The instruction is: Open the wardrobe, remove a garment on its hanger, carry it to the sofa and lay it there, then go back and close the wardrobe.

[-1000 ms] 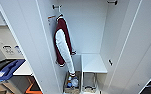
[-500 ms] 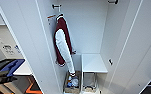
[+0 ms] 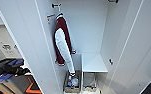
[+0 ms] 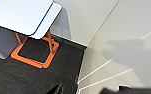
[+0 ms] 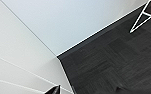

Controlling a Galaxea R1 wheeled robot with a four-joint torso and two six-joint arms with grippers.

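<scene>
Fingers on both your arms were too dark and cut off at the wrist views' edges to tell whether they were apart or together, the right tip (image 5: 54, 89) showing against a light grey panel. Ahead of you the wardrobe (image 3: 91, 30) stood open, its left door (image 3: 23, 45) swung wide, with a maroon jacket (image 3: 62, 42) hanging inside beside the low shelf (image 3: 93, 63) and a basket (image 3: 72, 83) beneath.
</scene>
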